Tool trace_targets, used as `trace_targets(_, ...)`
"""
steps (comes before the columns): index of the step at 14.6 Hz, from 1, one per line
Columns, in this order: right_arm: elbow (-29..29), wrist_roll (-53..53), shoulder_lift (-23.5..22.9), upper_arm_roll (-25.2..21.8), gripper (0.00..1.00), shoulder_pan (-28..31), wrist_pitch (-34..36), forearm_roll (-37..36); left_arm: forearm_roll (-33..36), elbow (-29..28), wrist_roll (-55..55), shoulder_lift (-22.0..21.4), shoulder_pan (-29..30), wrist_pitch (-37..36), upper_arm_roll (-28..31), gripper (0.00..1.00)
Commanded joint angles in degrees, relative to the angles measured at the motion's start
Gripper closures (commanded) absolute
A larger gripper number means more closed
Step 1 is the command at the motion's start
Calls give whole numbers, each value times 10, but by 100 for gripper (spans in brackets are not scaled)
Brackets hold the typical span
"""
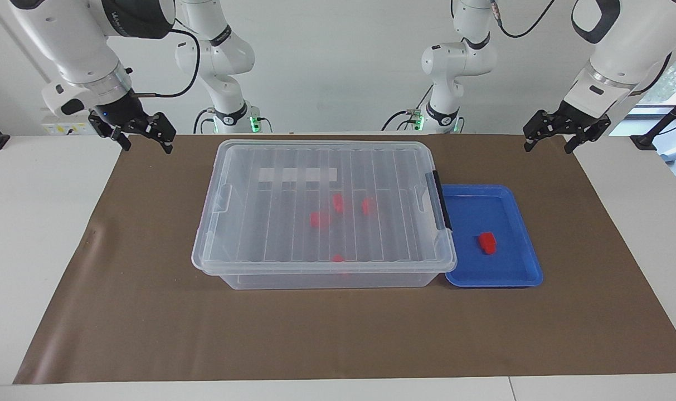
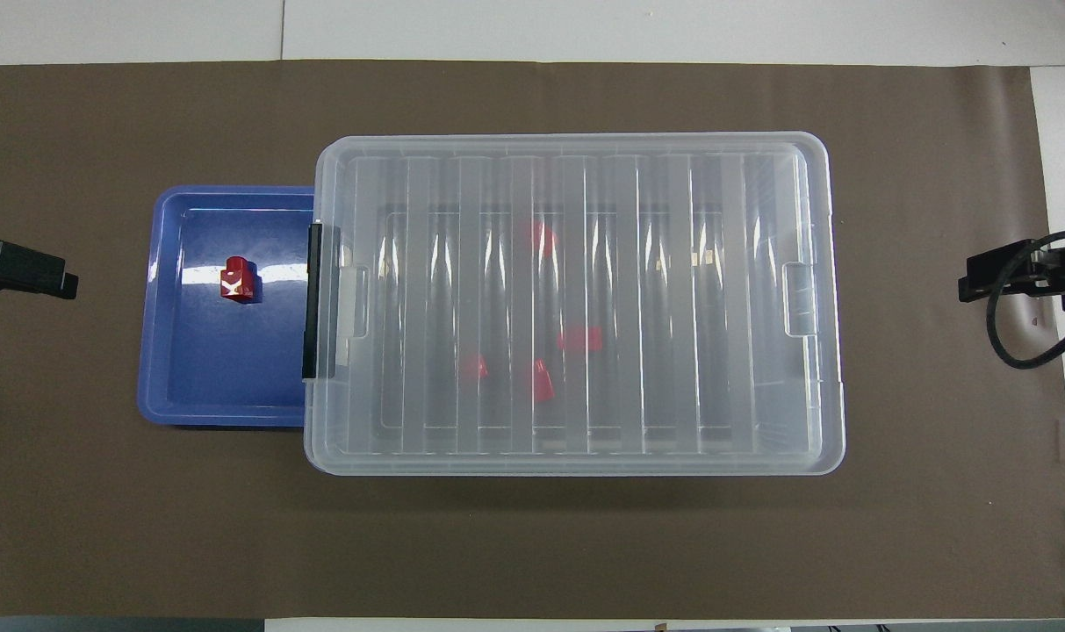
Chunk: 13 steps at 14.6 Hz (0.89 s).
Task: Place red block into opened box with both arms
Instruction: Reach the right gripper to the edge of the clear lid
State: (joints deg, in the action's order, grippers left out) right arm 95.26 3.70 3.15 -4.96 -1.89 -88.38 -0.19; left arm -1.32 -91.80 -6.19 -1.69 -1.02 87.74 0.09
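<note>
On the shallow blue tray lies the small red plastic block; clear lidded box closed. Left gripper and right gripper released; lift lid evenly first.

I see ribbed lid seated on box — no way in from above. Blue tray butts box's latch end; red block in it clear overhead. Brown mat bare around — free passage.
</note>
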Motion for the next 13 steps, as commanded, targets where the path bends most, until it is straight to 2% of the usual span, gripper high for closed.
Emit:
trace_targets(1, 11, -8, 6, 3, 0, 0, -25, 3, -2, -16, -5, -16, 3, -3, 0, 0)
trace_targets(6, 12, -7, 5, 5, 0, 0, -28, 3, -3, -16, -5, -16, 3, -2, 0, 0)
trace_targets(9, 42, -13, 20, 4, 0, 0, -32, 1, -3, -16, -5, -16, 3, -3, 0, 0)
trace_targets(12, 153, -39, 59, 5, 0, -1, -163, 2, -3, -16, -5, -16, 3, -3, 0, 0)
trace_targets(13, 168, -38, 59, 5, 0, -1, -179, 2, -3, -16, -5, -16, 3, -2, 0, 0)
